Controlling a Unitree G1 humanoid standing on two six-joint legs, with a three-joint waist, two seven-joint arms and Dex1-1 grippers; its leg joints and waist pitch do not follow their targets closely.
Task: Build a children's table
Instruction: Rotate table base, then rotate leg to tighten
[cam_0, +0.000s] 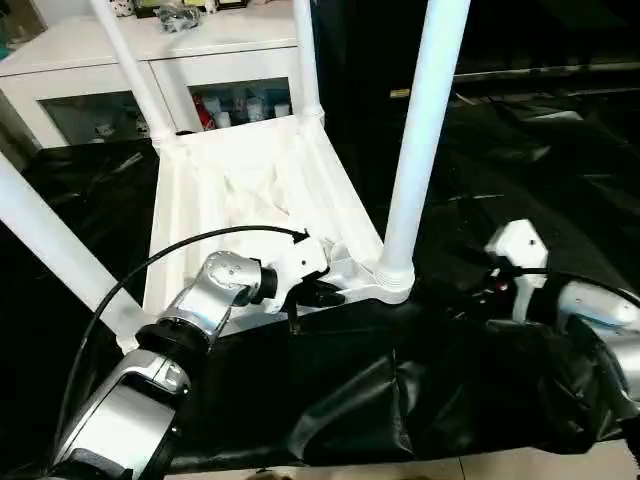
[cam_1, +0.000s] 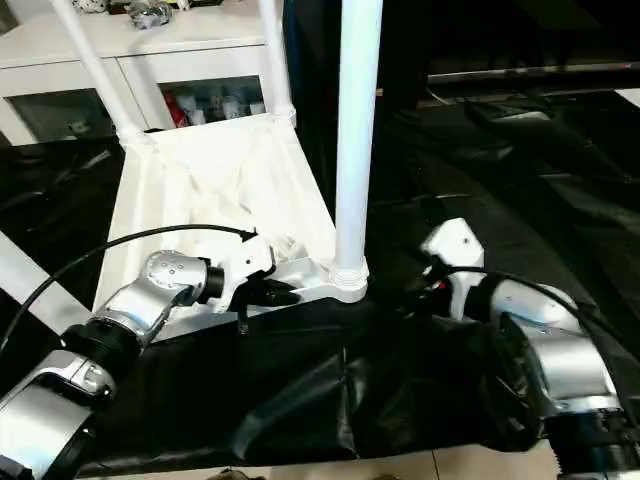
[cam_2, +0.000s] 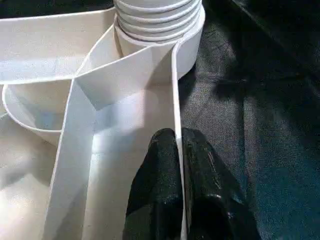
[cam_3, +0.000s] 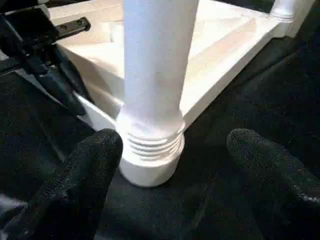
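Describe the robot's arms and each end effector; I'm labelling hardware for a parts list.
Both forearms are silver metal with black joint bands. The left end effector has a white housing, two glossy black fingers and a black cable looping back. The right end effector has a white housing and textured black fingers.

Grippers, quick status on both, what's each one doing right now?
Left gripper: shut on the tabletop rim, one finger either side.
Right gripper: open, holding nothing, fingers apart in front of the near leg.
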